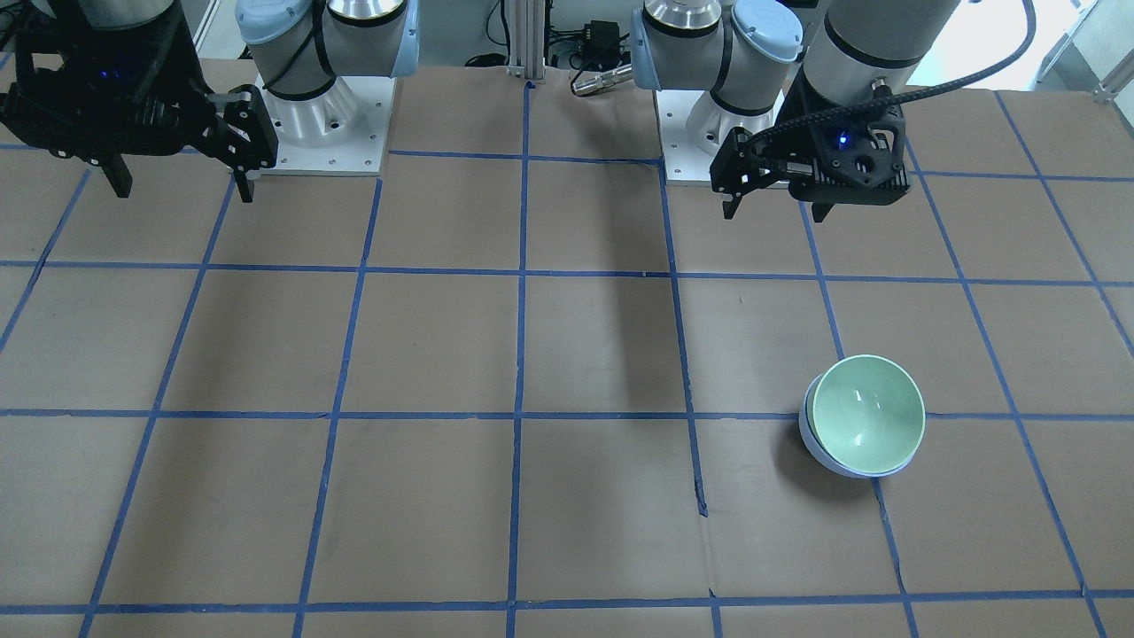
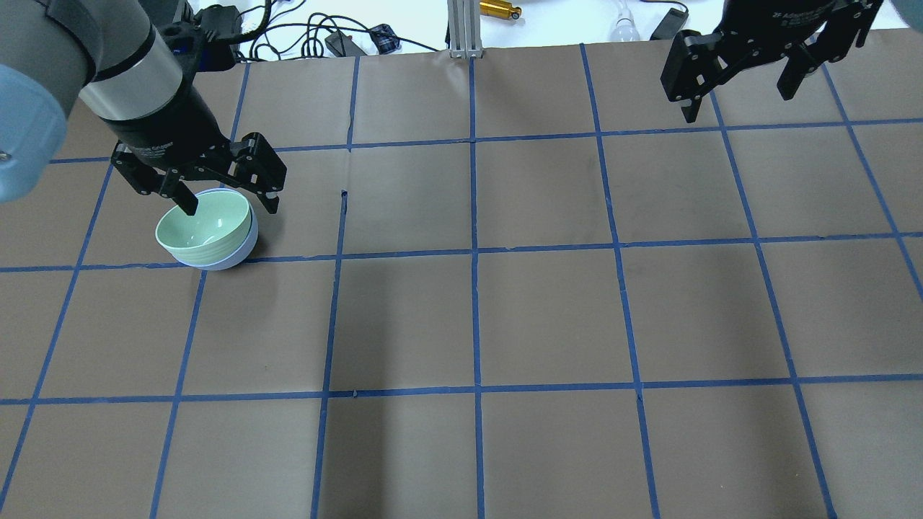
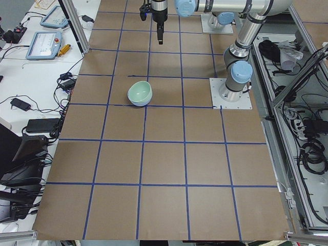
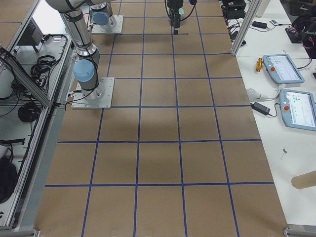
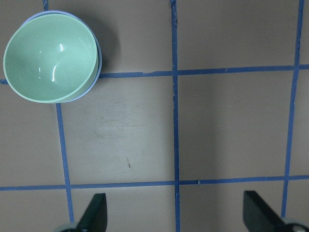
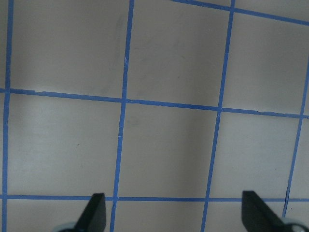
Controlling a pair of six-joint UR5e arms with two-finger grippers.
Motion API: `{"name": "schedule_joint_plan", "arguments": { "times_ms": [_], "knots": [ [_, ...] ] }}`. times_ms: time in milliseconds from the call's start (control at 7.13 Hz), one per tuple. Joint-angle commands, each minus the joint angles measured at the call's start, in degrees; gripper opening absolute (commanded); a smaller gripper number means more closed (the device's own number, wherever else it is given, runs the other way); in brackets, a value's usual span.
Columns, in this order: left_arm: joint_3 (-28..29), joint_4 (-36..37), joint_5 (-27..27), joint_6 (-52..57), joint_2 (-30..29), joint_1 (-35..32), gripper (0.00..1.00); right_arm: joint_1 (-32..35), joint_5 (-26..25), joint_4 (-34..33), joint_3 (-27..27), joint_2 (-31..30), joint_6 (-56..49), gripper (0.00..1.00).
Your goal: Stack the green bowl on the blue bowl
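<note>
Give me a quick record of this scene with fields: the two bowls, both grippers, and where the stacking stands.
green bowl: nested inside the blue bowl, opening up, nothing holding it
blue bowl: on the table, under the green bowl, only its outer edge showing
left gripper: open, empty, apart from the bowls on the robot's base side
right gripper: open, empty, at the far end of the table from the bowls
stack: looks done
</note>
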Motion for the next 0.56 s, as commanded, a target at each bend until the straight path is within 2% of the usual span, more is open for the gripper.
{"name": "schedule_joint_plan", "arguments": {
  "times_ms": [0, 421],
  "knots": [
    [0.0, 0.2, -0.3, -1.3, -0.3, -0.2, 1.0, 0.0, 0.0, 0.0, 0.0, 0.0, 0.0, 1.0],
    [0.0, 0.2, 0.2, -1.3, -0.1, -0.2, 1.0, -0.1, 0.0, 0.0, 0.0, 0.0, 0.0, 1.0]
  ]
}}
